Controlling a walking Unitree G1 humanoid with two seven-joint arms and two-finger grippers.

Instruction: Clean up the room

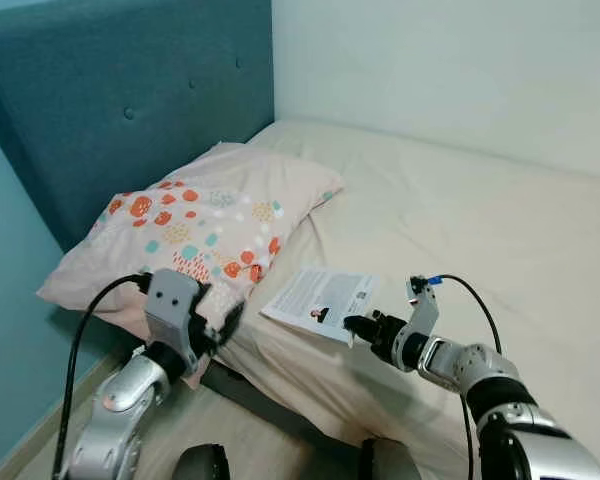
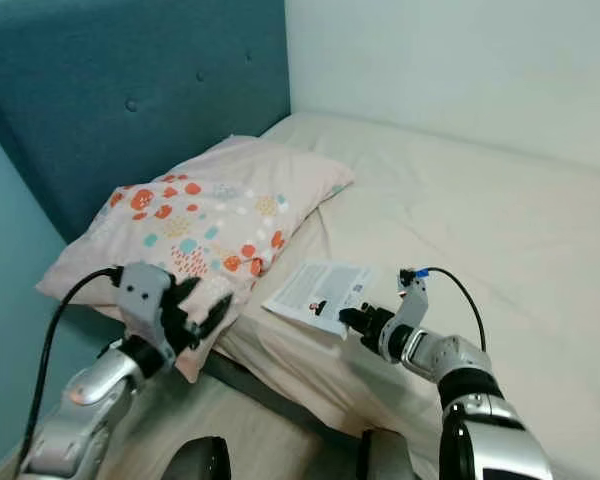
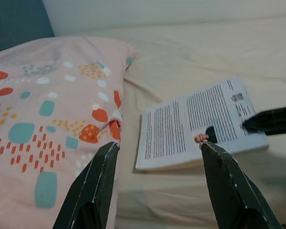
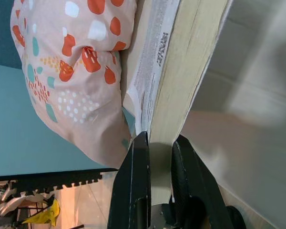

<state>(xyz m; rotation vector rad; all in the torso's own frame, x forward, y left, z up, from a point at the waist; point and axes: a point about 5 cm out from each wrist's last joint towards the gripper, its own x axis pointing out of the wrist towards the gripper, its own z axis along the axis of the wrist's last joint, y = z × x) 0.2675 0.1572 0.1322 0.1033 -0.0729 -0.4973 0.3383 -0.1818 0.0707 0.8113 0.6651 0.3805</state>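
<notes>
A thin white book [image 1: 320, 298] with printed text lies on the cream bed [image 1: 480, 220], just beside a pink pillow [image 1: 200, 230] with orange and teal spots. My right gripper [image 1: 352, 326] reaches in from the bed's side. It is shut on the book's near edge, one finger above [image 3: 271, 119] and one below; the right wrist view shows the book [image 4: 181, 71] running in between the fingers [image 4: 138, 157]. My left gripper [image 1: 225, 315] hovers open at the pillow's near corner, pointing across at the book [image 3: 195, 124], holding nothing.
A teal padded headboard [image 1: 110, 100] stands behind the pillow, and a pale wall runs along the bed's far side. Wooden floor [image 1: 230, 430] shows below the mattress edge. The sheet to the right of the book is bare.
</notes>
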